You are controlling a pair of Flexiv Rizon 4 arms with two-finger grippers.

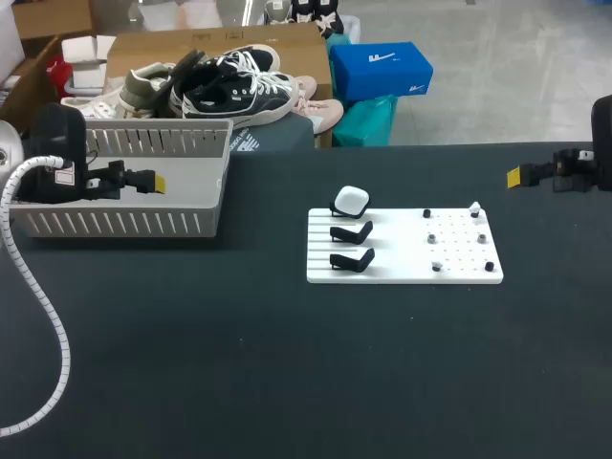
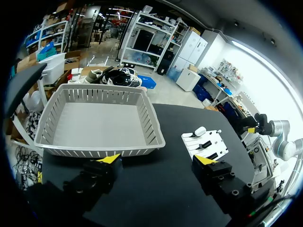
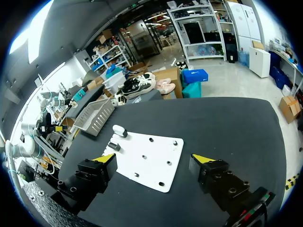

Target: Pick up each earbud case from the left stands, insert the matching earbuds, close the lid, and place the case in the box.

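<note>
A: Left side first. What is the left gripper doing?
B: Left gripper (image 2: 157,160) is spread wide with nothing in it, hanging over the near wall of the grey basket (image 1: 124,225).
A: And the case?
B: One white earbud case (image 1: 351,200) sits on the rearmost of three black stands (image 1: 352,232), at the left end of the white board (image 1: 402,275). The other two stands are bare.
A: Which way from the left gripper?
B: Ahead and off toward its right finger, past the basket's corner — well apart.
A: Long axis?
B: Seems to run across the table, but it's too small to be sure.
A: Right side?
B: Small pegs and one white bit (image 1: 475,207) that I can't identify. Right gripper (image 3: 154,158) is also spread and empty, beyond the board's right end.
A: Nearer arm?
B: Neither clearly — the case is at the left arm's end, so I'd judge left has the straighter line.
</note>
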